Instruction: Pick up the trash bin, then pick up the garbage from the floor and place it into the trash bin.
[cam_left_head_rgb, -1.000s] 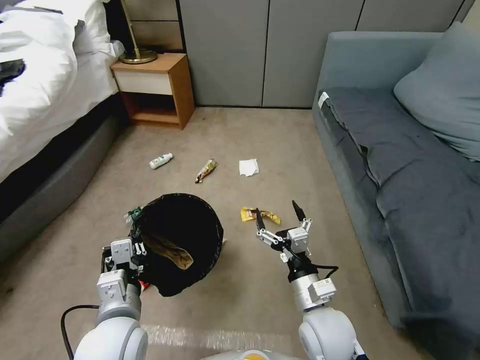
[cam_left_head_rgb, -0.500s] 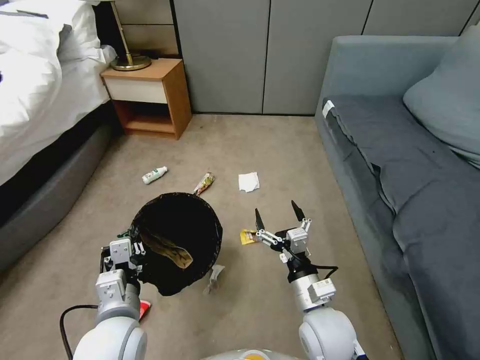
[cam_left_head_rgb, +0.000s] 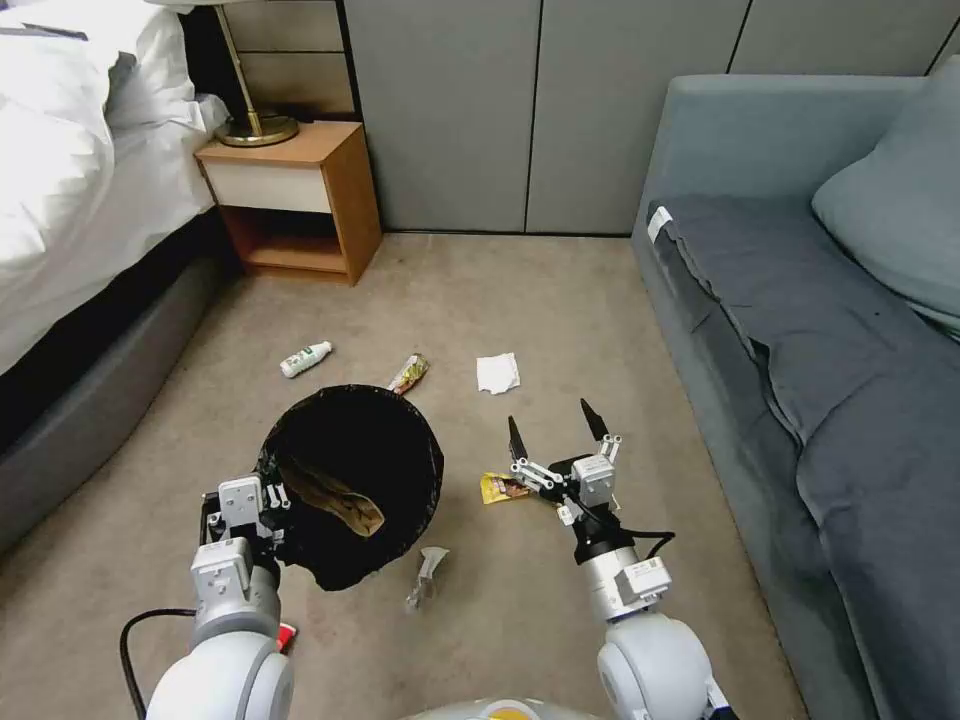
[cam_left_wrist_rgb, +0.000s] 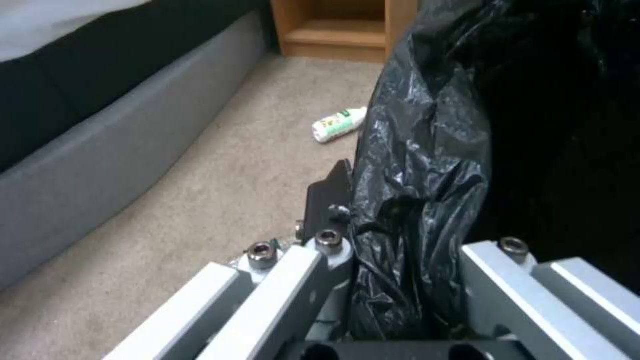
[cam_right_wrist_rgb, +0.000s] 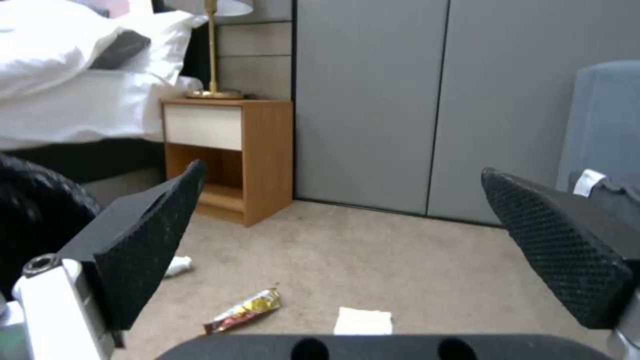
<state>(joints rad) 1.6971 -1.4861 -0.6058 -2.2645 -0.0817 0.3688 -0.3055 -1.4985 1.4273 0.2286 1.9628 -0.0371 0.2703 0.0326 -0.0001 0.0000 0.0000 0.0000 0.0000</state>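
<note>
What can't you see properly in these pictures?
- Bin's white body: head view, black liner covers it.
- Yellow wrapper: head view, open right claw hides its far part.
- Red scrap: head view, left arm covers most.
- Bottle label: left wrist view, too small to read.
- Left claw: clamped on liner, fingertips buried.

Bedroom, white-sheeted bed (cam_left_head_rgb: 60, 170), wooden nightstand (cam_left_head_rgb: 295, 195) with brass lamp (cam_left_head_rgb: 250, 120), grey sofa (cam_left_head_rgb: 800, 330), beige carpet (cam_left_head_rgb: 560, 300)

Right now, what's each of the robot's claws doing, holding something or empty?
Left gripper: closed on the rim of the trash bin, holding it.
Right gripper: open and empty, above the floor.
</note>
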